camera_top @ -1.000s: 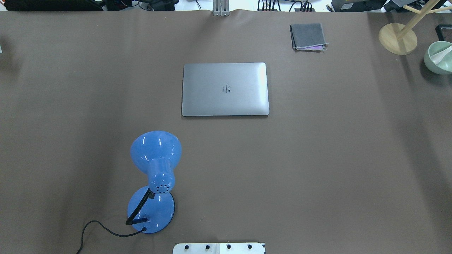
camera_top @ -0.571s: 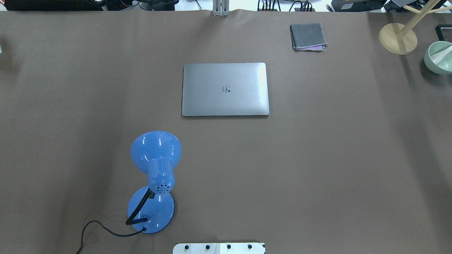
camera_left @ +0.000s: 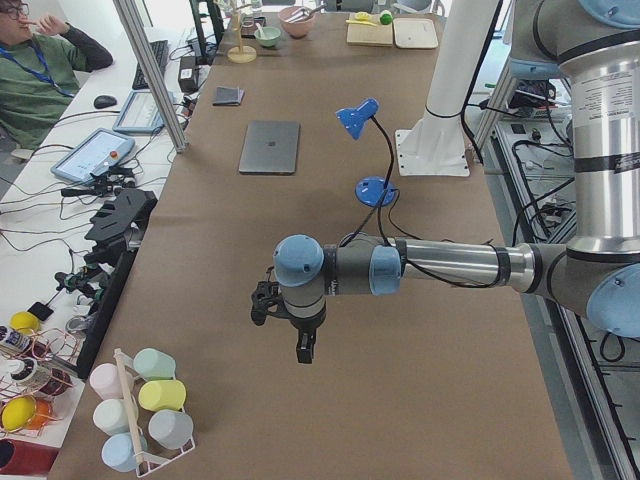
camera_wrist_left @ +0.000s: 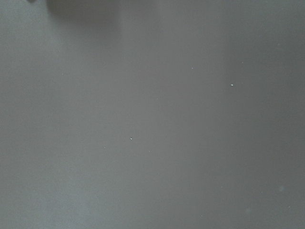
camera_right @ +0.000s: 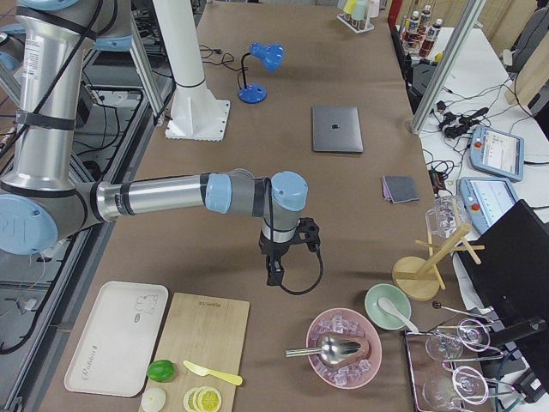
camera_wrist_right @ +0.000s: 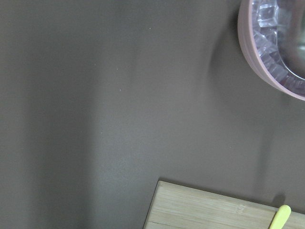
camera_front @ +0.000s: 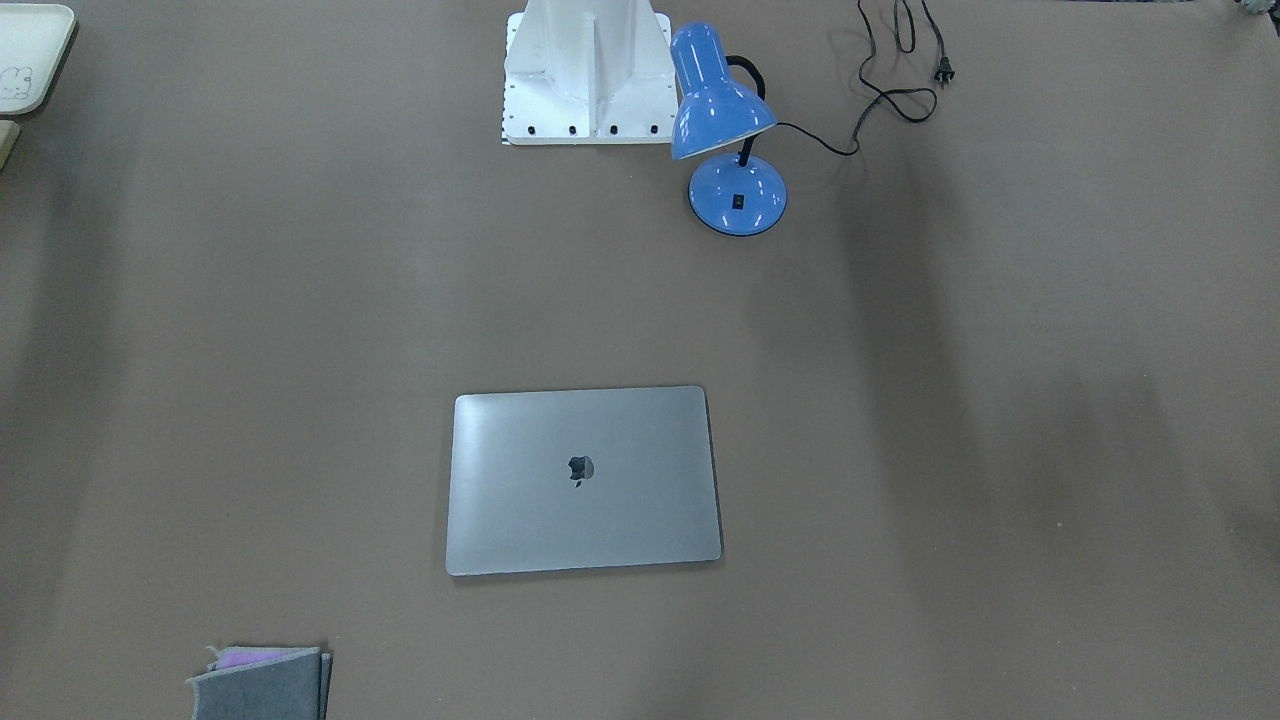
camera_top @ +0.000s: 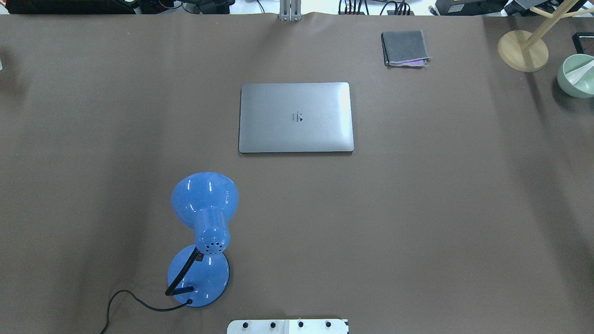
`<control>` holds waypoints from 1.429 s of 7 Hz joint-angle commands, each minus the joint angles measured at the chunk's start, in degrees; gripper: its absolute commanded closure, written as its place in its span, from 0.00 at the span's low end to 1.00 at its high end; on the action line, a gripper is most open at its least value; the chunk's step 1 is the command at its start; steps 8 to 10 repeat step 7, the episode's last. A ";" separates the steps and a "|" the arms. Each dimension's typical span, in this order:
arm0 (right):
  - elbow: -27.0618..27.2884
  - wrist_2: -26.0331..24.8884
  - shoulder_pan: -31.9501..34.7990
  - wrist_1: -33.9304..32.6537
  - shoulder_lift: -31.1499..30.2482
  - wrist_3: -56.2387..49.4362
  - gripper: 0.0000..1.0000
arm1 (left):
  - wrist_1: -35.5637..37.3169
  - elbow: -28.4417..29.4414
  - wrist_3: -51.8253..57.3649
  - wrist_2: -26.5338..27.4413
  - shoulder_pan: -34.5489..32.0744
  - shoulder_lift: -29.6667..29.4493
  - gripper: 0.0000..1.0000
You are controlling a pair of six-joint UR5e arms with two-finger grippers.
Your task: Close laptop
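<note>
The laptop (camera_top: 296, 117) lies flat in the middle of the brown table with its lid down; the apple logo faces up. It also shows in the front view (camera_front: 583, 480) and in both side views (camera_left: 270, 147) (camera_right: 336, 129). My left gripper (camera_left: 303, 350) shows only in the exterior left view, far from the laptop near the table's left end; I cannot tell whether it is open or shut. My right gripper (camera_right: 273, 275) shows only in the exterior right view, near the right end; I cannot tell its state either. Neither touches the laptop.
A blue desk lamp (camera_top: 204, 232) stands between the robot's base and the laptop. A folded grey cloth (camera_top: 404, 48) lies at the far edge. A wooden stand (camera_top: 523, 50) and a green bowl (camera_top: 577, 74) are far right. A pink bowl of ice (camera_wrist_right: 271, 43) and a cutting board (camera_wrist_right: 214, 210) lie below the right wrist.
</note>
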 commanded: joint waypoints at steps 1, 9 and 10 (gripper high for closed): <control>0.11 0.00 -0.42 0.02 0.07 0.00 0.00 | 0.00 -0.13 0.00 0.00 -0.01 0.09 0.02; 0.02 0.00 -1.47 0.02 0.07 0.18 0.00 | 0.09 -0.13 0.00 0.09 0.08 0.62 0.02; 0.02 0.00 -1.47 0.02 0.07 0.18 0.00 | 0.09 -0.13 0.00 0.09 0.08 0.62 0.02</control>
